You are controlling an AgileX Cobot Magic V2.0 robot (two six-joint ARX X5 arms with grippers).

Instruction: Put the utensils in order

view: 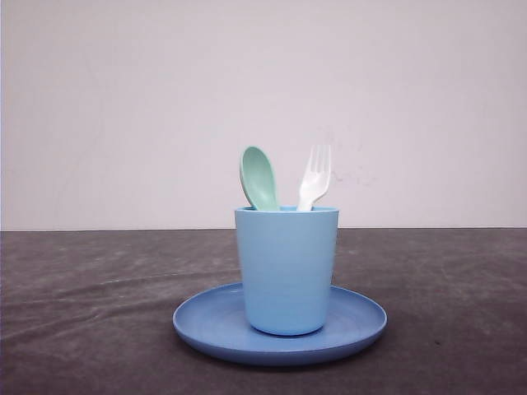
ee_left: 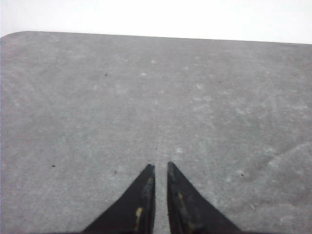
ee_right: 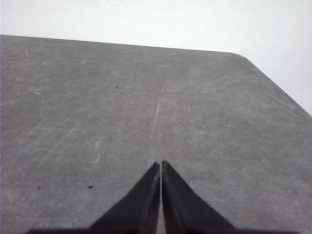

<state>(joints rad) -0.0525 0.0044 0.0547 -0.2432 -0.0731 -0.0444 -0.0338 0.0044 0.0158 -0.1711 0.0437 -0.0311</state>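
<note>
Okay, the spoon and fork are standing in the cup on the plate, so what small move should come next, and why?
Probably none beyond keeping both arms back. The spoon and fork already stand in the cup on the plate, and each end effector, left and right, sits nearly closed over bare table, holding nothing.

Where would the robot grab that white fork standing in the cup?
Probably by the neck just below the tines of the fork, coming straight down from above: its handle is hidden inside the cup, and the spoon stands apart beside it.

black tapered gripper fingers (ee_left: 139, 204), yellowish scuffs
</note>
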